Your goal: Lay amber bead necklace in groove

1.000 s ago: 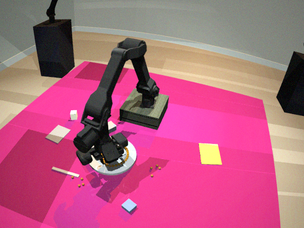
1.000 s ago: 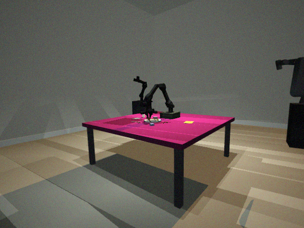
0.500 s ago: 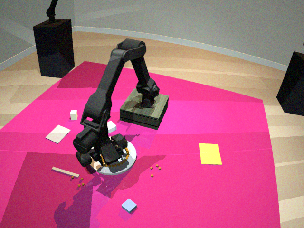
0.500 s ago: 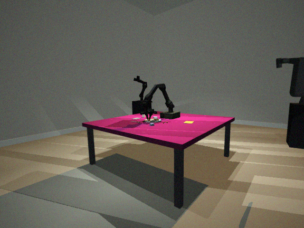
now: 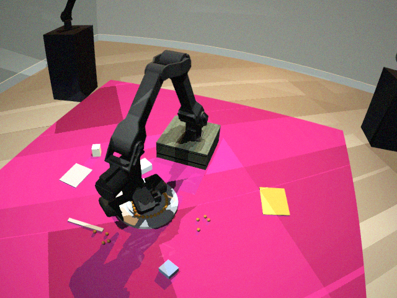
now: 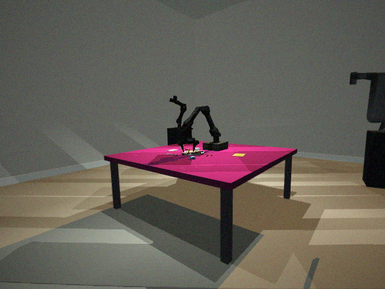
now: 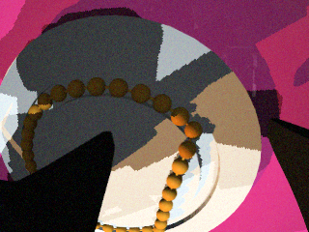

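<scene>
- The pincer (image 5: 133,198) (image 6: 188,151) (image 7: 193,133) is wide apart, and it is not holding any beads.
- The amber necklace (image 5: 155,214) (image 7: 118,87) is on the round board (image 5: 163,221) (image 6: 195,152) (image 7: 92,48), under the pincer. One side of it runs through the gap between the two fingers.
- If the pincer goes up now, a finger might catch the string of beads and drag it, because one finger reaches over the inside of the loop.
- If it shuts too far to one side, it could miss the bent part or push it further in. The finger would be hitting the beads from the wrong side.
- Pressing down hard could make the round beads roll or the board slide.
- The necklace looks like a loop of little round balls, orange in the light and brown in the shade.
- Past the fingertips the loop has a nice curve. Between the fingers it makes a sharp corner, then goes nearly straight, inside the curved line of the groove (image 7: 218,166).
- So that side looks not in yet. I think the job is partly done, and those beads need a gentle push outward.
- I can't see the part hidden behind the nearer finger.
</scene>
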Available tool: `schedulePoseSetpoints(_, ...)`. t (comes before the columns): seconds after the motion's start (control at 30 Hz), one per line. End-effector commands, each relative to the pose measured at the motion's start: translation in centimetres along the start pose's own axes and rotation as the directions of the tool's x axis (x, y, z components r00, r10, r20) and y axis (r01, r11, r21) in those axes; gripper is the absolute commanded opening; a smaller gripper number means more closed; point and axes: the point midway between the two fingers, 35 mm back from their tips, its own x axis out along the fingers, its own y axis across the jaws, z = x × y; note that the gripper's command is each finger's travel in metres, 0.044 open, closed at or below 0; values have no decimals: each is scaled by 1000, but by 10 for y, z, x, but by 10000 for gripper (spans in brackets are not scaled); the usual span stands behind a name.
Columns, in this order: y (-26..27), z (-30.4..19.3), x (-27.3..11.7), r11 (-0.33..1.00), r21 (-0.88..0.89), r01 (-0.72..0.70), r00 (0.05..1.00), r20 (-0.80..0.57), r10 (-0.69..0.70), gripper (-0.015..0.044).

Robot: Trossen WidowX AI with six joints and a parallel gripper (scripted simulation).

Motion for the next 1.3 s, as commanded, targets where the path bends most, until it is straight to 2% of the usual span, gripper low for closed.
schedulePoseSetpoints(0.0, 0, 0, -2, 1000, -6, 3, 1000, -3, -3, 440)
schedulePoseSetpoints(0.5, 0, 0, -2, 1000, -6, 3, 1000, -3, -3, 440)
schedulePoseSetpoints(0.57, 1, -5, -4, 1000, 28, 3, 1000, -4, -3, 387)
schedulePoseSetpoints(0.7, 5, -34, -15, 976, 218, 4, 1000, -6, -3, 282)
schedulePoseSetpoints(0.9, 19, -77, -29, 866, 500, 6, 1000, -10, -2, 125)
schedulePoseSetpoints(1.0, 25, -92, -34, 803, 596, 8, 1000, -11, -1, 120)
schedulePoseSetpoints(1.27, 26, -93, -32, 798, 602, 8, 1000, -11, -1, 120)
